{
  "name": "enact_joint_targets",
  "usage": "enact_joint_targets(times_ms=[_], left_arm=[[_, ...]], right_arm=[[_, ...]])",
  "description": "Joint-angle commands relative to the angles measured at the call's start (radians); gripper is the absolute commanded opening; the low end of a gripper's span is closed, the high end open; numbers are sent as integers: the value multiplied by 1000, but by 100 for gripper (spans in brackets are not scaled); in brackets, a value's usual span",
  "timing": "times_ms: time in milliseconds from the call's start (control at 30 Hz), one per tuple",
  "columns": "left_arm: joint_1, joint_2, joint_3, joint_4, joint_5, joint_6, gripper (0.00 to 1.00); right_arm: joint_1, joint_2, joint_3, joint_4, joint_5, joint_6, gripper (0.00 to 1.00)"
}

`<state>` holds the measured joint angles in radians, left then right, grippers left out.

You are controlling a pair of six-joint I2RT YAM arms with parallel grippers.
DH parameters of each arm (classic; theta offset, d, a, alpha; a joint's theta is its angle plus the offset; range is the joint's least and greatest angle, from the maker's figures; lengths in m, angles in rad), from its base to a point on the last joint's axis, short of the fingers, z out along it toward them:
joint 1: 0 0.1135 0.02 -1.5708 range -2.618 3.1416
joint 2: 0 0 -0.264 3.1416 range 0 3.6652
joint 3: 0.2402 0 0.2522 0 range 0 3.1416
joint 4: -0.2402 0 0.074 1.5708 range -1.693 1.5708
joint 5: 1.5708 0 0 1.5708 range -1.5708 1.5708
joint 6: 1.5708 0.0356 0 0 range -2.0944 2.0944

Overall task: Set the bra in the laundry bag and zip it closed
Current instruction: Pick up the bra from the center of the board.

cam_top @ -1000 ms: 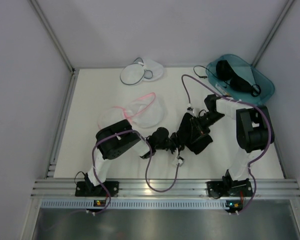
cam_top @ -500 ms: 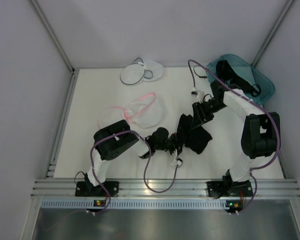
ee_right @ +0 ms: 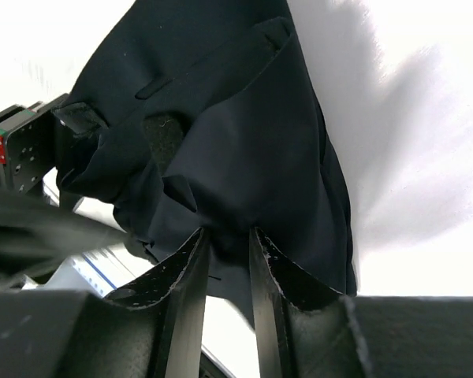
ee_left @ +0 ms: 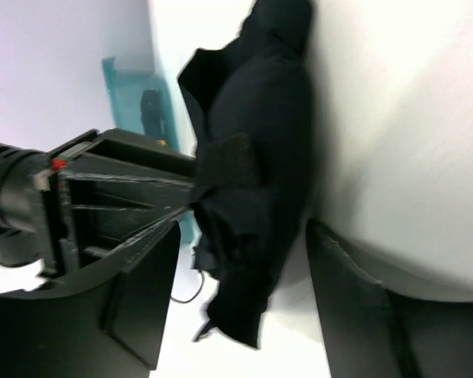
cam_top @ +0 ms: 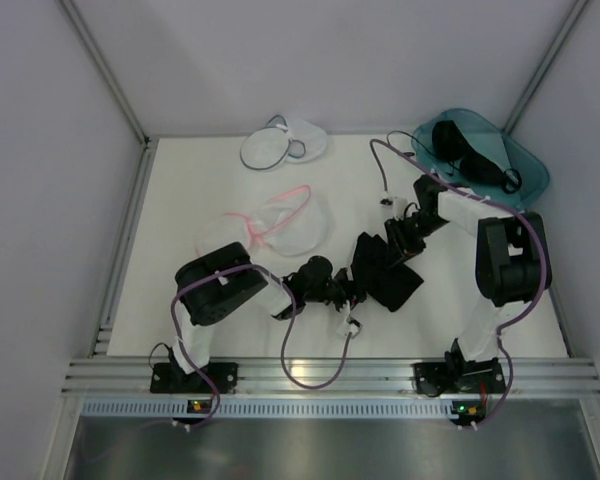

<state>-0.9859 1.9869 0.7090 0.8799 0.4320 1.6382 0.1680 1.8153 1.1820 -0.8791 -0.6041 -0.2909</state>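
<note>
The black bra lies crumpled on the white table between the two arms. My right gripper comes down on its far edge, and in the right wrist view my right gripper is shut on a bunched fold of the bra. My left gripper lies low at the bra's near-left side. In the left wrist view my left gripper is open, its jaws wide apart around the bra without pinching it. The laundry bag, white mesh with a grey rim, rests at the far edge.
A similar round mesh bag with a pink rim lies left of the bra, just beyond the left arm. A teal plastic bin holding dark garments stands at the far right. Purple cables loop from both arms.
My right gripper let go, rose toward the far side, then came back down and closed on the bra's far edge. My left gripper shut, then opened again around the bra.
</note>
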Motion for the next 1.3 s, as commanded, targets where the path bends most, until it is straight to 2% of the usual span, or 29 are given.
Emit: enact_joint_targets(times_ms=[0,67,200,500,700,767,867,1067,1100,1133,1200,1267], left_arm=[[-4,-57,-13,10,30,18,73],[-5,-59,-13,10,28,26,79],[-5,-50,-2,10,46,32,82],[-14,6,35,10,83,90,82],[-17,42,63,10,88,112,79],[-16,49,66,10,90,118,69],[-16,53,66,10,97,127,47],[-17,47,41,10,94,147,25],[-20,40,29,10,88,144,8],[-22,29,20,10,86,137,0],[-23,-26,-23,8,86,112,0],[-23,-100,-71,-18,86,101,0]], right_arm=[[16,-7,-1,57,0,12,27],[18,-11,-2,51,-2,10,27],[21,-16,-4,43,-16,10,27],[34,-5,-18,46,-42,24,27],[57,-4,-30,49,-57,29,27],[67,-7,-38,51,-65,32,27],[74,-11,-44,52,-68,33,27],[77,-28,-13,37,-77,35,29],[76,-36,11,32,-77,32,31],[77,-50,30,17,-77,29,37],[74,-68,95,9,-57,26,45],[70,-99,145,3,-43,30,58]])
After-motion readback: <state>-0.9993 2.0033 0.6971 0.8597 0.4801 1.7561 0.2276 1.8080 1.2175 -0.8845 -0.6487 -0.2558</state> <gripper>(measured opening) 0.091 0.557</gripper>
